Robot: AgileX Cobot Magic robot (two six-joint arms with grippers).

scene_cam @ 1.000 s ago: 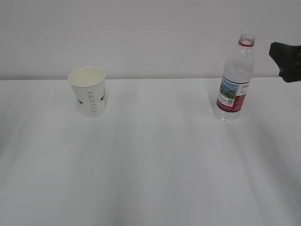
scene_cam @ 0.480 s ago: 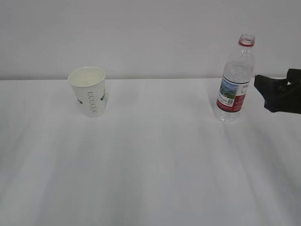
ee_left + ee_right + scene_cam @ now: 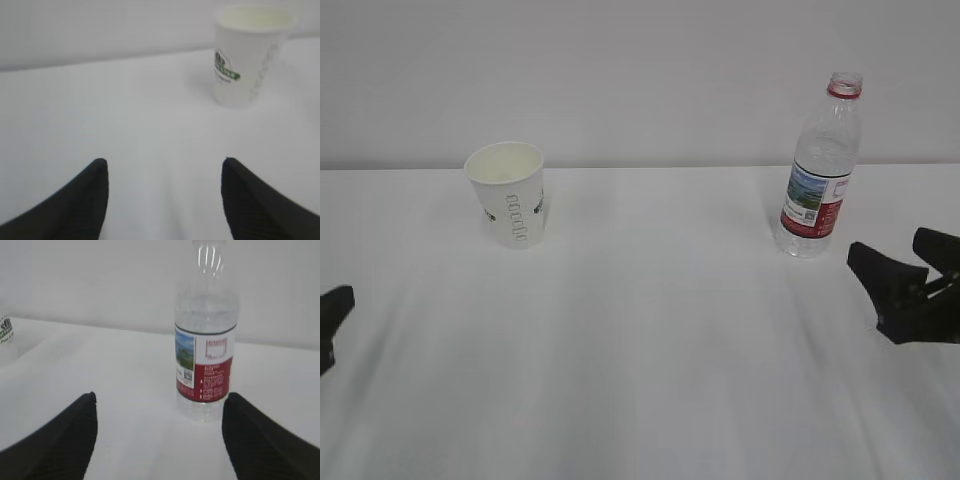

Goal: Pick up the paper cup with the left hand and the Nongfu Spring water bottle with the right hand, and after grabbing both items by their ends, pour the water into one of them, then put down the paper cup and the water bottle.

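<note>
Exterior view: white table [image 3: 650, 340] meets a plain pale wall [image 3: 620, 70].

Right hand [image 3: 902, 275] matte black with two pointed wedge-shaped fingers [image 3: 60, 442], left hand [image 3: 164, 197] likewise black, finely ribbed finger faces [image 3: 260, 200]

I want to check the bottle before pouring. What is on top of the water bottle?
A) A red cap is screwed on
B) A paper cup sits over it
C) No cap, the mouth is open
C: the Nongfu Spring water bottle shows an open mouth above its red neck ring, and the paper cup stands apart on the table.
</note>
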